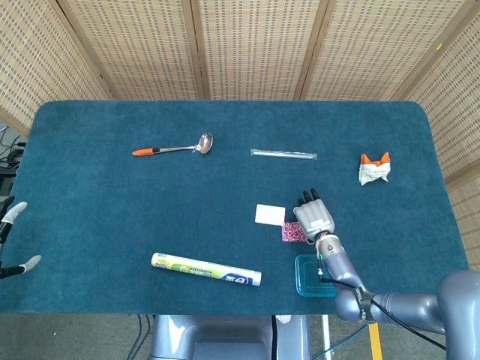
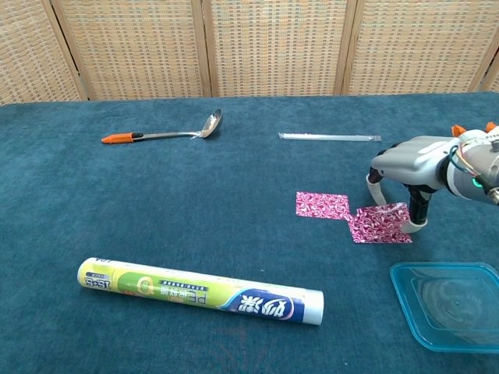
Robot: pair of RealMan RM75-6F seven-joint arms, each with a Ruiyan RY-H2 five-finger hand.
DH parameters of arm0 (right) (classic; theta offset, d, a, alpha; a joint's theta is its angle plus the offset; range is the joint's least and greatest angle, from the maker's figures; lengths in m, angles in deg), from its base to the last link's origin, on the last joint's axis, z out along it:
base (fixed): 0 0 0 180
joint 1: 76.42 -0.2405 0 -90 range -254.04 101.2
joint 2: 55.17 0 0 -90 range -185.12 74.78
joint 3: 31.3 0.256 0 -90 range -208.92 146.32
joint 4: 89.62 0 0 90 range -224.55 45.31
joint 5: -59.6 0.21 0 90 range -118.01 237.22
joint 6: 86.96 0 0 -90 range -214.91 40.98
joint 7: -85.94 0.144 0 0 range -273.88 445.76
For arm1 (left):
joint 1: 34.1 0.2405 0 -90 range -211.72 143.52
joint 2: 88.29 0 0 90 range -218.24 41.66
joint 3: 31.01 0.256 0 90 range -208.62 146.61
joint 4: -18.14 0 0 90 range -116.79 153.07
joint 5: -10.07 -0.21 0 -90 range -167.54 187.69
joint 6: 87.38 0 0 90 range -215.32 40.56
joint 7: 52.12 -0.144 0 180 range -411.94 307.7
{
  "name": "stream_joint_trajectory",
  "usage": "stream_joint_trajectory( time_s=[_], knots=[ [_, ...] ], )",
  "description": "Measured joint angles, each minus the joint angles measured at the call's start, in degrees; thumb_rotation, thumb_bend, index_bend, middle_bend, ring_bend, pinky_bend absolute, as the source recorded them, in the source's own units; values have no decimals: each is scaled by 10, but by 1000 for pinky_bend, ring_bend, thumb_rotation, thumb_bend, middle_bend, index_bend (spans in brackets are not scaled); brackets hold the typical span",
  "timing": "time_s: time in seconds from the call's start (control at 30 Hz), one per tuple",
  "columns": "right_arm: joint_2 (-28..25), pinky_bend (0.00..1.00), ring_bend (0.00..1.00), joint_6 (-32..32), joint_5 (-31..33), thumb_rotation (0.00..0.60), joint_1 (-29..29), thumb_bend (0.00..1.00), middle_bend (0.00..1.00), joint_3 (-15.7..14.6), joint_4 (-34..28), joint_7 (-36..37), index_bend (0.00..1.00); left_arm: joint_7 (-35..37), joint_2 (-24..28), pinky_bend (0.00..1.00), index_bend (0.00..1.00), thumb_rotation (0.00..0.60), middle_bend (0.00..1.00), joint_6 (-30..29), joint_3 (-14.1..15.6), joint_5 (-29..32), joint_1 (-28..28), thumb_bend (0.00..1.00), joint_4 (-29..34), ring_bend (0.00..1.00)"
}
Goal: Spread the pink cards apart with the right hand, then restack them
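One pink patterned card [image 2: 321, 205] lies flat on the blue cloth; from above it looks white [image 1: 270, 214]. Just right of it, corner to corner, lies the pink card stack [image 2: 380, 224] [image 1: 293, 232]. My right hand [image 2: 407, 165] [image 1: 313, 215] arches over the stack's right part, palm down, fingers apart. Its fingertips [image 2: 414, 225] touch the stack's right edge. Nothing is lifted. My left hand [image 1: 10, 238] shows only at the left edge of the head view, fingers spread, holding nothing.
A clear teal container [image 2: 451, 305] [image 1: 315, 275] sits close in front of the right hand. A cling-film roll [image 2: 199, 291] lies front left. A ladle [image 2: 164, 134], a thin wrapped stick [image 2: 330, 137] and an orange-white packet [image 1: 374, 169] lie further back.
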Motion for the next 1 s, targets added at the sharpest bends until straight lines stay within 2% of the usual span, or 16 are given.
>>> stream_joint_trajectory(
  time_s=[0.5, 1.0],
  knots=[
    [-1, 0, 0, 5, 7, 600, -7, 158, 191, -2, 4, -3, 397, 1, -1, 0, 85, 600, 0, 0, 0, 0, 0, 140, -2, 0],
    [-8, 0, 0, 0, 1, 600, -13, 155, 185, 0, -3, 0, 364, -1, -1, 0, 84, 600, 0, -1, -1, 1, 1, 140, 0, 0]
  ],
)
